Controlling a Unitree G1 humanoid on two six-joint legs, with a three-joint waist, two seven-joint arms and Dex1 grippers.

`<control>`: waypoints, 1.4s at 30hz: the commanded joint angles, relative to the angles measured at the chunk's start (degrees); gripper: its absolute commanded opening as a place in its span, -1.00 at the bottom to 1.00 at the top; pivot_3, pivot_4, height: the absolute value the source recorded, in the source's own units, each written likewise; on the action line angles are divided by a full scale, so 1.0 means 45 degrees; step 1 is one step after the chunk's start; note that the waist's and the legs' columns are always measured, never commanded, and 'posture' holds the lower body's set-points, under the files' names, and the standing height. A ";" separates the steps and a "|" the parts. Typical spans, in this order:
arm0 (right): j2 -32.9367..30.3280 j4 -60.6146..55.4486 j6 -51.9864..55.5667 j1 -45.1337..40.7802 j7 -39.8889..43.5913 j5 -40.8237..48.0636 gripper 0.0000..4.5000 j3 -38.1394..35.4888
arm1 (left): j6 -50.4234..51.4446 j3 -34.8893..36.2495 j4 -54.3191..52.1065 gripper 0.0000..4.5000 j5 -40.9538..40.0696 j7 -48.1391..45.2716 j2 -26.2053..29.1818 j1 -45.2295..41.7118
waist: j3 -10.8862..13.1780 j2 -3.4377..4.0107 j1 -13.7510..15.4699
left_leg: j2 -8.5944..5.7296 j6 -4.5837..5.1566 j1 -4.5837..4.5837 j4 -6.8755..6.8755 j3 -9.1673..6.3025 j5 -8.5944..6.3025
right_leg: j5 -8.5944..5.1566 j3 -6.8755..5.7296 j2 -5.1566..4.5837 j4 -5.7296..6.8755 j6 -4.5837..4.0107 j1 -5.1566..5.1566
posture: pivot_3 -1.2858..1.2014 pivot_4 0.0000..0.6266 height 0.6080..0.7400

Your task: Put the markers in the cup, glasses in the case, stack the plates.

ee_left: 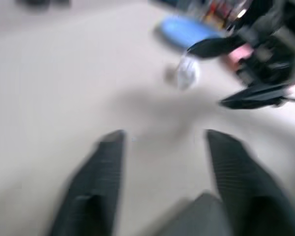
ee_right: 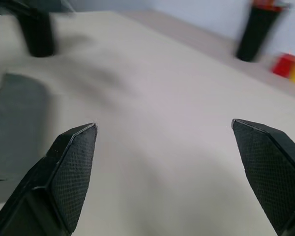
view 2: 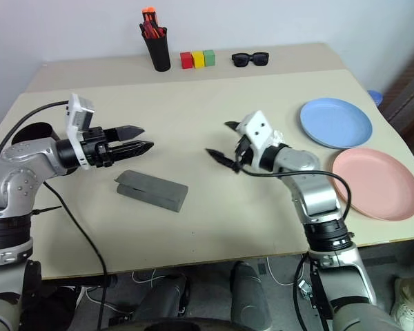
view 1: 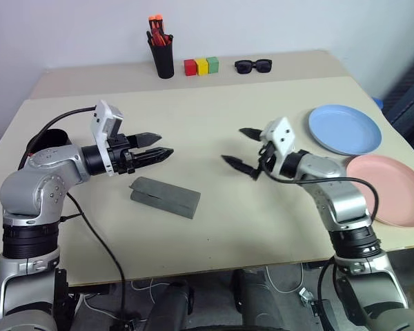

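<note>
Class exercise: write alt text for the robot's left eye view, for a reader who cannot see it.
Two open robot hands, left hand and right hand, hover over a beige table with a closed grey case between them. A blue plate and pink plate lie separately at right.

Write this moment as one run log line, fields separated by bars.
left pincer: open, empty, above case | right pincer: open, empty | case: closed | blue plate, pink plate: unstacked

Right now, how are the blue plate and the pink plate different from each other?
The blue plate is light blue and lies farther back on the table; the pink plate is pink and lies nearer the robot, close to the table's right edge. They lie side by side, not stacked. Both are round, shallow, empty and of similar size.
</note>
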 commanded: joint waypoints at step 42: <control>-0.4176 -0.0824 0.7647 0.3418 -0.5522 -0.1450 -0.98 -0.5318 | -0.4362 -0.0177 0.2040 1.00 -0.0650 -0.2944 0.0206 0.0334 | -0.0015 -0.0029 0.0051 | 0.0007 0.0029 0.0075 0.0024 0.0036 -0.0012 | 0.0000 0.0011 0.0000 -0.0032 0.0007 0.0116 | 0.03 -0.52 1.00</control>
